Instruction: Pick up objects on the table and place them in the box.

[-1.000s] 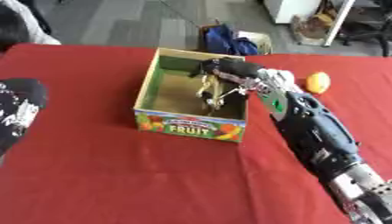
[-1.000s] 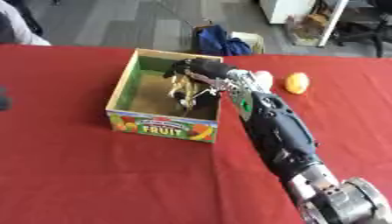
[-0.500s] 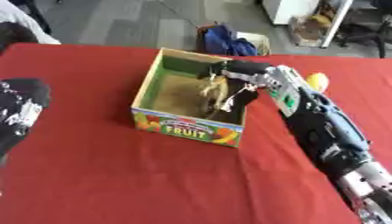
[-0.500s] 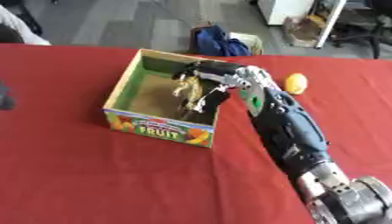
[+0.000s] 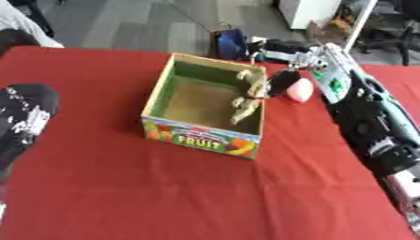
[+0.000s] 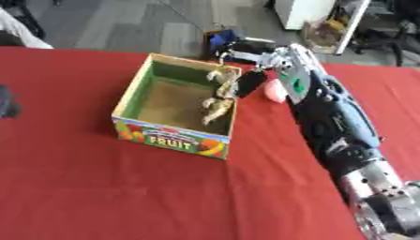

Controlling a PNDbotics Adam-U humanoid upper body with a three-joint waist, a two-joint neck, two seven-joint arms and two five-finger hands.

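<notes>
A red tabletop point(image 5: 123, 187) fills most of both views. A black arm point(image 6: 336, 126) is seen entering from the lower right and reaching up toward the far side of the tabletop. An open cardboard box point(image 5: 187, 137) with a green inside and "FRUIT" printed on its near wall is set near the middle of the tabletop. A black hand with white marks point(image 5: 20, 117) is seen at the left edge, well apart from the box; it is the left hand.

The right hand point(image 5: 283, 58) is held just beyond the box's far right corner, above the tabletop. Its fingers are blurred, so how far it is open cannot be told, and whether anything is gripped cannot be told either. A tan toy point(image 5: 249, 96), of a shape that cannot be made out, is seen inside the box against the right wall, standing up along it with its top near the rim. A dark piece point(image 5: 281, 80) hangs below the hand, just beside the box's right wall. A pink-orange round thing point(image 5: 299, 90) lies on the tabletop just right of the box, beside the dark piece. The left hand is held above the tabletop.
</notes>
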